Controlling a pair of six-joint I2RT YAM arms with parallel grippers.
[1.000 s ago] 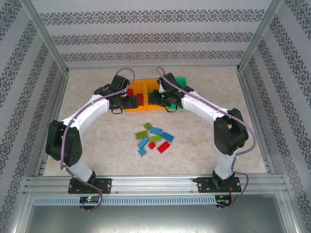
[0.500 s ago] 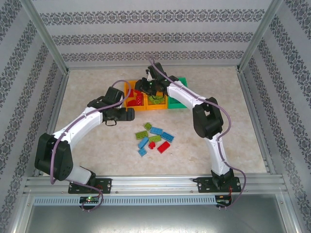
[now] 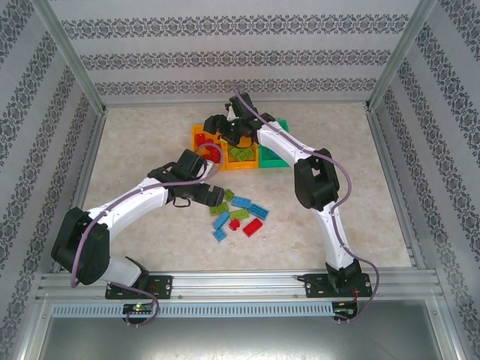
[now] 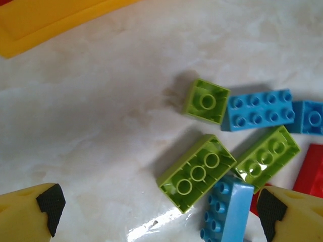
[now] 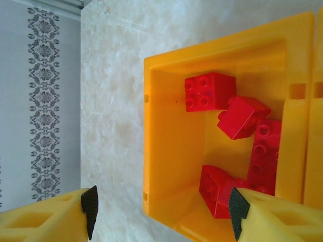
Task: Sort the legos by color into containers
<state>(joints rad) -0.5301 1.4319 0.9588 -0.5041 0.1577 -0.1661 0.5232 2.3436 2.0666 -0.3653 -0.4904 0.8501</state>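
1. The left gripper (image 4: 159,209) hangs with its jaws wide apart and nothing between them, low over a loose pile of small studded plastic bricks (image 3: 236,214) near the middle of the marbled tabletop (image 3: 345,150).
2. Between its fingers lies a long lime green brick (image 4: 197,172). A light blue brick (image 4: 227,212) touches its near end, and a second lime green brick (image 4: 266,155) lies just beside it.
3. Farther off sit a small lime green brick (image 4: 206,101), touching a flat light blue brick (image 4: 258,109), and a red brick (image 4: 313,169) at the picture's edge.
4. The right gripper (image 5: 163,210) is also spread open and empty, above the left orange plastic bin (image 5: 171,151), which holds several red bricks (image 5: 209,91).
5. Three bins stand side by side near the tabletop's far edge. After the left one comes the middle orange bin (image 3: 241,166), holding lime green pieces, then the green bin (image 3: 276,156).
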